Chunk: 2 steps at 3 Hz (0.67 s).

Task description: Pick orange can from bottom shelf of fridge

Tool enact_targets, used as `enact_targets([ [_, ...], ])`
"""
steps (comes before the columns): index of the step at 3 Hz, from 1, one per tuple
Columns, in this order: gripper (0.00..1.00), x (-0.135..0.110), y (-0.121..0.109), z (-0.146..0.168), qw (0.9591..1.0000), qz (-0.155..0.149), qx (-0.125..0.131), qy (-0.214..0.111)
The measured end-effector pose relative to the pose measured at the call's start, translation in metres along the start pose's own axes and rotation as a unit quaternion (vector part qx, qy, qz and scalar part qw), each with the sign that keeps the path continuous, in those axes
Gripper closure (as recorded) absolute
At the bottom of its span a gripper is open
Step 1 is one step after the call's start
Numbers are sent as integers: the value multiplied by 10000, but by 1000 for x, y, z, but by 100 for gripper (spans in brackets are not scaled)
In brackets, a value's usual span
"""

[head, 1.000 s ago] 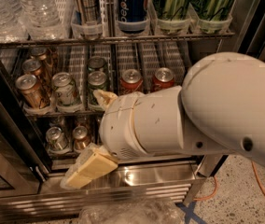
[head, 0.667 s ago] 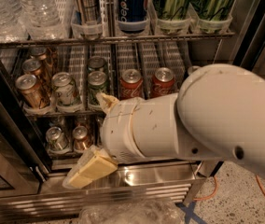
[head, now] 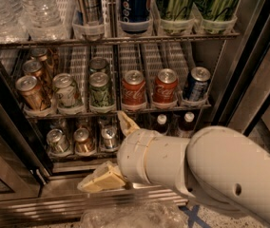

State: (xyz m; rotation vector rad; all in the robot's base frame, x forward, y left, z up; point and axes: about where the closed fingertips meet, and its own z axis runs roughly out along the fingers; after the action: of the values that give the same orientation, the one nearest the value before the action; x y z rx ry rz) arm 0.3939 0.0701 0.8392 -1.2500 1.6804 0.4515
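The fridge (head: pixel 249 70) stands open before me. On its bottom shelf (head: pixel 78 155) a small copper-orange can (head: pixel 83 141) stands between two silver cans (head: pixel 57 141) (head: pixel 109 137). Two brown white-capped bottles (head: pixel 161 123) stand further right on that shelf. My gripper (head: pixel 113 151) is open and empty, just in front of the bottom shelf and a little right of the orange can. One cream finger (head: pixel 126 123) points up at the rack above, the other (head: pixel 101 179) lies low over the steel base. My white arm hides the shelf's right front.
The rack above holds bronze-gold cans (head: pixel 30 91), green patterned cans (head: pixel 101 90), two red Coca-Cola cans (head: pixel 134 88) and a blue can (head: pixel 197 83). The top rack holds water bottles (head: pixel 40 8) and tall cans. The steel base panel (head: pixel 54 208) runs below.
My arm and gripper have shifted a little right and down, away from the racks. The Coca-Cola cans, the blue can and the two brown bottles now show.
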Motion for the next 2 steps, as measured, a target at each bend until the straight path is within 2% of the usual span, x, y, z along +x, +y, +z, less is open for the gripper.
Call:
enact_targets([
  [1,0,34,-8,6,9990,127,379,-175],
  [2,0,60,-12,10,9969,21,653,-438],
])
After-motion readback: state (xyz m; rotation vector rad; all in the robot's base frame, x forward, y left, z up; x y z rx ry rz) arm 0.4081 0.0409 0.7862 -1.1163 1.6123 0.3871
